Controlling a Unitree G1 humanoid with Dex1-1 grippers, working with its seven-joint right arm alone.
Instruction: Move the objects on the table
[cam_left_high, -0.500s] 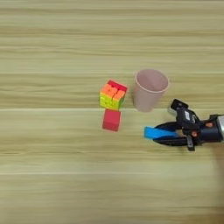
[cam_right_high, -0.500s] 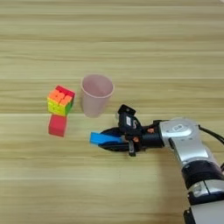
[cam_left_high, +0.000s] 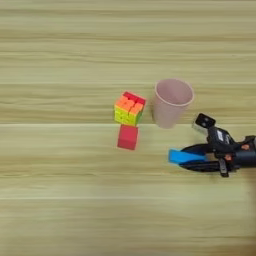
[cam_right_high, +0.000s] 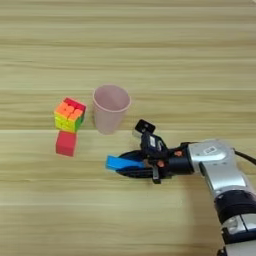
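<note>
Gripper: we see the right gripper (cam_right_high: 131, 166) low over the table, coming in from the right. Its two black fingers (cam_right_high: 134, 155) are closed on the blue block.

Blue block: the flat blue block (cam_right_high: 120, 162) is pinched between the fingers. Its free end sticks out to the left. We think it is just above the wood, but we cannot tell if it touches.

Arm: the silver forearm (cam_right_high: 216, 162) runs off to the right and bends down to the bottom edge.

Pink cup: the pink cup (cam_right_high: 110, 108) stands upright, open end up. It is near the gripper, just up and to the left of it, and not touching it.

Colourful cube: a puzzle cube (cam_right_high: 69, 114) with red, orange, yellow and green squares sits to the left of the cup. There is a small gap between the two.

Red cube: the small red cube (cam_right_high: 66, 143) sits right below the colourful cube, very close to it. It is well apart from the blue block.

Table: the light wood table (cam_left_high: 60, 210) fills the whole view, with plank lines going across.
</note>
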